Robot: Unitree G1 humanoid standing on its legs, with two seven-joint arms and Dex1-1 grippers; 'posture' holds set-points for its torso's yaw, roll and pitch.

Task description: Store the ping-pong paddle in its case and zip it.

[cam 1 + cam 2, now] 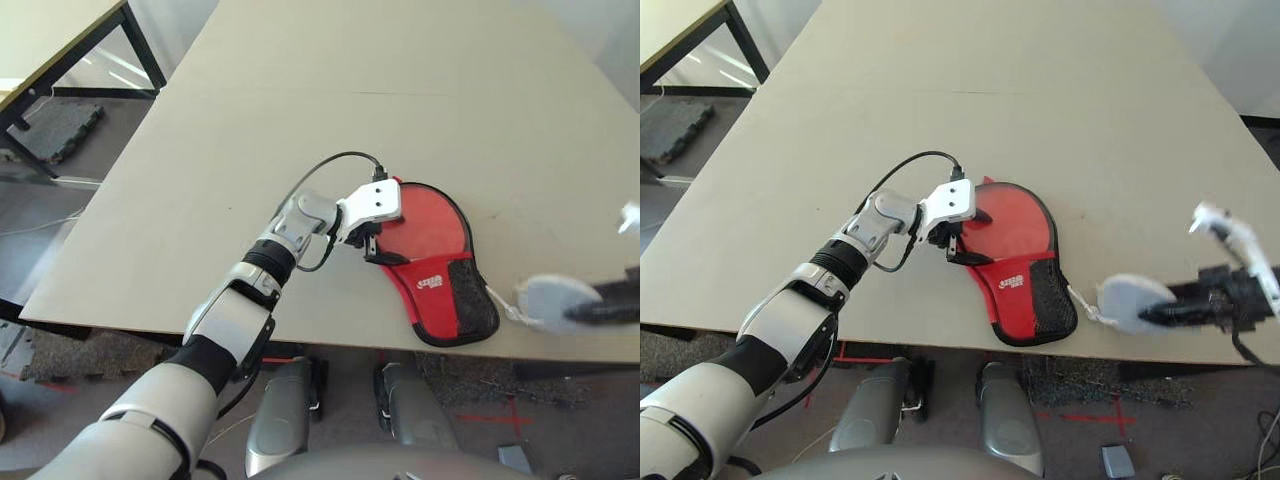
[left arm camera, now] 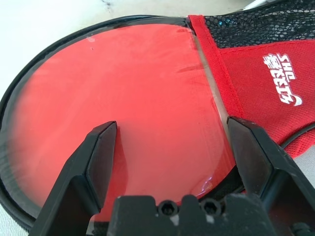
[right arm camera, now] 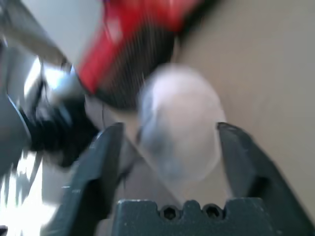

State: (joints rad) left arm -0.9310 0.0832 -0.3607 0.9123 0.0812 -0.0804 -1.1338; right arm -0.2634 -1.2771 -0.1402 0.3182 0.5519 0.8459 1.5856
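Tabletop [image 1: 300, 80] showed my left gripper [image 1: 368, 243] at the case [image 1: 440, 275]; wrist views revealed both grippers spread wide, the right gripper [image 3: 170, 142] around a whitish pouch [image 3: 179, 128].

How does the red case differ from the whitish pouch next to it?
The case is red with black mesh and black edging; the pouch is pale and translucent. The case is paddle-shaped and clearly larger; the pouch is a small oval. The case is by the left end effector, the pouch by the right end effector. Only the case rests on the table.
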